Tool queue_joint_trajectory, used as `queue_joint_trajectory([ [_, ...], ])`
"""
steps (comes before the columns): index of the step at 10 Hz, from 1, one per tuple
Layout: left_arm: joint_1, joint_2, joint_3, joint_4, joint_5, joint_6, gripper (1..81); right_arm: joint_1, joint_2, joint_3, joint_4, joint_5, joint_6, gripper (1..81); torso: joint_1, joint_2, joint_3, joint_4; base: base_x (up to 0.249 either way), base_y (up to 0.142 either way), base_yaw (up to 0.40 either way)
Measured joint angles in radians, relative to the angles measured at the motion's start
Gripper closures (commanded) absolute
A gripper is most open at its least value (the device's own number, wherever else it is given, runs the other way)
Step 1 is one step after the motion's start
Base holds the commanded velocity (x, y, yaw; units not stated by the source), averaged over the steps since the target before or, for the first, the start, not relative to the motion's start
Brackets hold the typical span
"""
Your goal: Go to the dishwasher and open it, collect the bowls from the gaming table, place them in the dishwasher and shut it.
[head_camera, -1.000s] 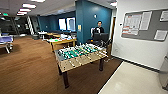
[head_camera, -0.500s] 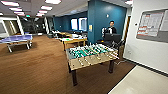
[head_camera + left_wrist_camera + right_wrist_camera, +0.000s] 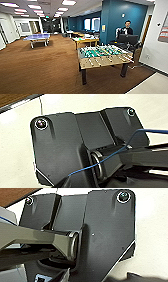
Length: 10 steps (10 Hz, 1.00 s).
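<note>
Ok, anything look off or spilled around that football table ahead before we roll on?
Nothing stands out. The football table stands level on the brown carpet, no spill showing around it. A person stands behind it by a dark monitor. Farther back, the blue ping-pong table also looks level.

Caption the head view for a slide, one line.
Open office lounge: a table-football table on brown carpet, a blue table-tennis table farther back, a person standing behind monitors.
</note>
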Motion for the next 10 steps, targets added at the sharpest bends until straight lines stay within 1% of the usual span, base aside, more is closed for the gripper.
queue_joint_trajectory([
  [4, 0.000, -0.005, -0.001, 0.000, 0.001, 0.000, 1.0, 0.000, 0.008, 0.004, 0.000, 0.000, 0.000, 1.0, 0.000, 0.000, 0.000, 0.000, 0.000, 0.000, 0.342],
  [6, 0.005, 0.003, -0.006, 0.000, 0.002, 0.000, 1.0, 0.002, 0.006, 0.004, -0.002, 0.000, -0.001, 1.0, 0.000, 0.000, 0.000, 0.000, 0.000, 0.000, 0.257],
  [8, 0.000, 0.002, -0.012, 0.000, 0.000, 0.000, 1.0, 0.001, 0.006, 0.002, -0.003, -0.003, -0.001, 1.0, 0.000, 0.000, 0.000, 0.000, 0.000, 0.000, 0.166],
  [10, 0.000, 0.002, -0.011, 0.000, 0.001, 0.000, 1.0, 0.000, 0.006, 0.001, -0.003, -0.001, -0.001, 1.0, 0.000, 0.000, 0.000, 0.000, 0.000, 0.000, 0.045],
])
